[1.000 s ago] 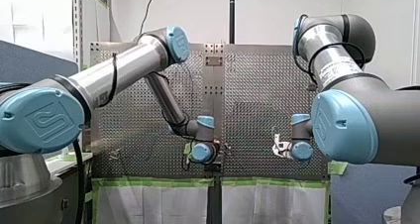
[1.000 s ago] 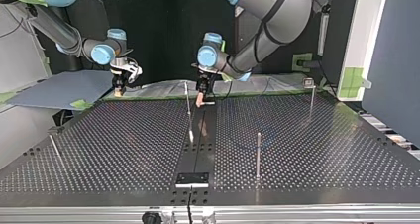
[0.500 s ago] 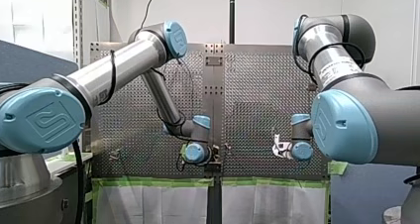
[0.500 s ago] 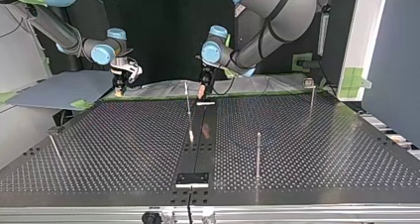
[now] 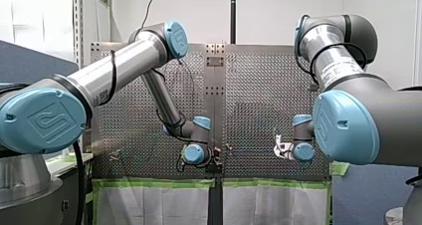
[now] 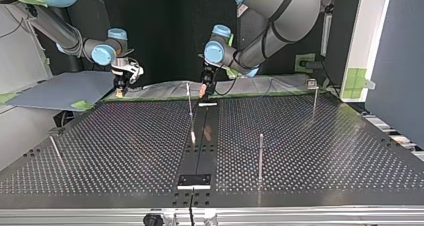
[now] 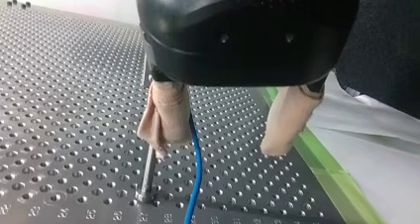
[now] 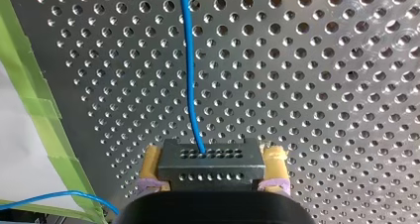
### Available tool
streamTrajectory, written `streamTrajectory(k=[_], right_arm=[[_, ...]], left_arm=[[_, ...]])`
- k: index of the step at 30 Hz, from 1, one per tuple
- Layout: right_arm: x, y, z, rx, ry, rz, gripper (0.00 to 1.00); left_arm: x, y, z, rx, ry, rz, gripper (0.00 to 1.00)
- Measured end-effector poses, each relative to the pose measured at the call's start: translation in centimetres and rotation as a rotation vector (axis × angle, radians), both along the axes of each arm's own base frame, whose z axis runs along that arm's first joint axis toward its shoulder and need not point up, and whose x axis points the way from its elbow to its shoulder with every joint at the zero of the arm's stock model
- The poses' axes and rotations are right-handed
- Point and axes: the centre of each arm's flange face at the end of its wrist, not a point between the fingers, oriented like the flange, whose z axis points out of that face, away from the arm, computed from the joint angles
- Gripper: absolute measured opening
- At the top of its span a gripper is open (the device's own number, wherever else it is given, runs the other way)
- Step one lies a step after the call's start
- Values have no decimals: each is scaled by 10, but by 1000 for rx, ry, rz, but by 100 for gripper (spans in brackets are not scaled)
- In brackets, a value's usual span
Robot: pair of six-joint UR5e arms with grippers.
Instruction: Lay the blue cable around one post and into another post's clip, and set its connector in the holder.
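clamping the connector between the right gripper's yellow pads, blue cable leading away. holds the left gripper spread open, cable just beside one pad by a post. risks snagging there, or tugging the connector askew if drawn taut.

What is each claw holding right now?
Left gripper: open, gripping nothing; the blue cable runs between its fingers, beside one pad.
Right gripper: shut on the black connector.
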Motion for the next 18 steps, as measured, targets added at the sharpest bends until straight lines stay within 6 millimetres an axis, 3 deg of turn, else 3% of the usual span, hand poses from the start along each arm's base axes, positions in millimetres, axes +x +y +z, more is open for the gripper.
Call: streamTrajectory(k=[10, 18], right_arm=[[0, -1, 0, -5, -2, 0, 18], [-1, -1, -1, -4, -2, -1, 18]], left_arm=[[6, 4, 18, -9, -28, 4, 98], [-3, -4, 18, 2, -26, -29, 98]])
